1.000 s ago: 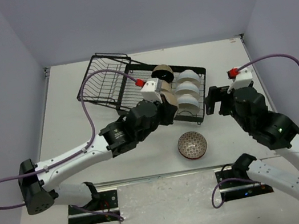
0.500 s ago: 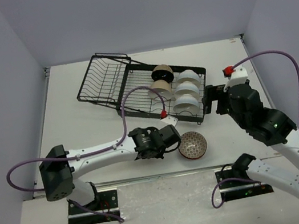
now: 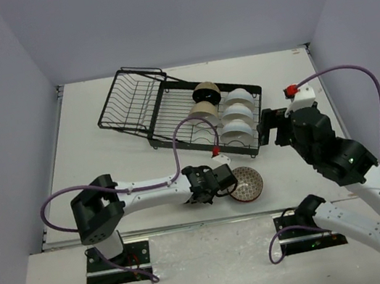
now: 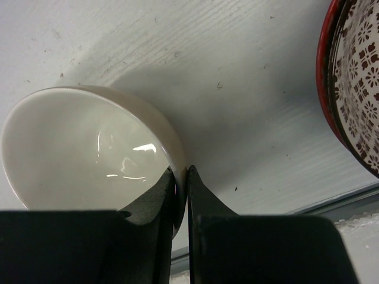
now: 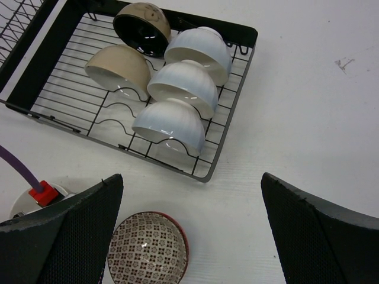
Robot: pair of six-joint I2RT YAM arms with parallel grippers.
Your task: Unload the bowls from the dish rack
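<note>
My left gripper (image 4: 180,171) is shut on the rim of a beige bowl (image 4: 83,148), held low at the table's front, just left of a red-rimmed brown patterned bowl (image 4: 355,89). In the top view the left gripper (image 3: 208,181) hides that beige bowl, next to the patterned bowl (image 3: 245,184). The black dish rack (image 3: 164,121) holds a black-inside bowl (image 5: 142,26), a beige bowl (image 5: 118,70) and three white bowls (image 5: 183,83) standing on edge. My right gripper (image 5: 189,177) is open and empty, above the table just right of the rack's near corner (image 3: 273,127).
The rack's tilted basket section (image 3: 130,97) at the back left holds nothing. The left arm's purple cable (image 3: 190,123) loops over the rack's front edge. Walls close the table in at the back and both sides.
My left gripper has carried the beige bowl from the rack down to the table's front, beside the patterned bowl. The right gripper shifted slightly toward the rack, then held still.
</note>
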